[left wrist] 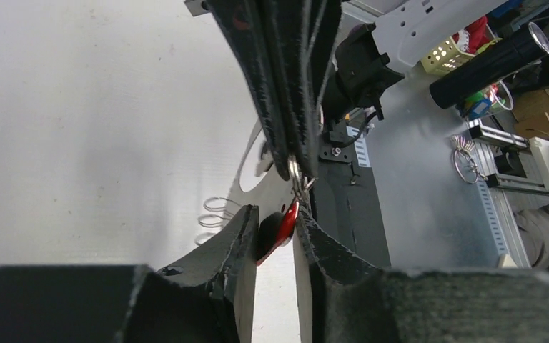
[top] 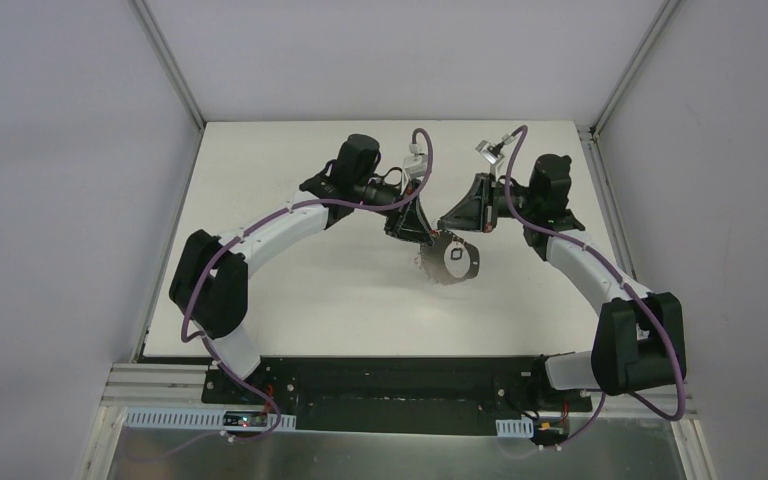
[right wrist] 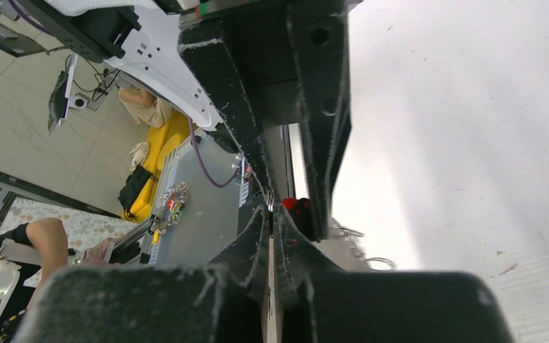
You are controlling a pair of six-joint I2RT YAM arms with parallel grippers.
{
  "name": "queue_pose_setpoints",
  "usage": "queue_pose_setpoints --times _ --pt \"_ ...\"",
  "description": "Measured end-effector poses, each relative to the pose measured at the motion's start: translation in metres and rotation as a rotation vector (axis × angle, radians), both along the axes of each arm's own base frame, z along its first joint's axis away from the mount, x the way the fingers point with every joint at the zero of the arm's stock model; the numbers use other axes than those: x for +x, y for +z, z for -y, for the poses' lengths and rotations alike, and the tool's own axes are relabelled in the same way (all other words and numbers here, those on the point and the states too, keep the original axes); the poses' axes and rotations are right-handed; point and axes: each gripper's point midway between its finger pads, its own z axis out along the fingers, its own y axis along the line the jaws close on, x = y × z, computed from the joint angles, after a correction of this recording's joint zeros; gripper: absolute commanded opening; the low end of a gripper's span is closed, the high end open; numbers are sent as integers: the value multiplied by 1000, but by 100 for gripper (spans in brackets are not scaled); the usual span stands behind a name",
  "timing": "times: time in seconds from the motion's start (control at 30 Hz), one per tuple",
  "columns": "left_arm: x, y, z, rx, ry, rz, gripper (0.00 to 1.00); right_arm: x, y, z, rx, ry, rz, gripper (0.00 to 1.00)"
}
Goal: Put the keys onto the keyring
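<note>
Left end effector [left wrist: 275, 223] around red key [left wrist: 284, 224], angled inward. Right end effector [left wrist: 294, 168], tip-to-tip, clenched on keyring [left wrist: 257, 182] edge.

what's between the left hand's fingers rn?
The red key, though whether it's pinched in the left hand isn't clear. Its upper end is at the right fingertips; a small metal ring links it to the keyring.

Your red key [left wrist: 280, 227] is mostly buried between the left fingers [left wrist: 239, 243]; you can't tell whether they pinch it. The right gripper [left wrist: 294, 171] hides part of the keyring [left wrist: 255, 182]. From above, the key is too small to make out.
</note>
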Motion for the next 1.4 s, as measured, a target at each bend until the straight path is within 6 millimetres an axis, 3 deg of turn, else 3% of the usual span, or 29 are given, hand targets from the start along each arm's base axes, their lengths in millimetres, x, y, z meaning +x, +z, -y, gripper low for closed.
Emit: queue_pose_setpoints --times 0.13,0.47,0.67,1.27,1.4 --pt "-3 2 0 -7 -15 -11 17 4 0 3 -1 -19 1 0" --pt "13 8 -8 69 50 48 31 4 0 3 -1 -22 9 0" --pt "20 2 -13 107 88 60 33 5 -1 3 -3 -25 5 0" --pt "25 -4 -15 134 105 96 55 4 -6 4 -13 -27 -9 0" --pt "35 -11 -21 185 165 143 58 4 -8 4 -21 -34 -19 0"
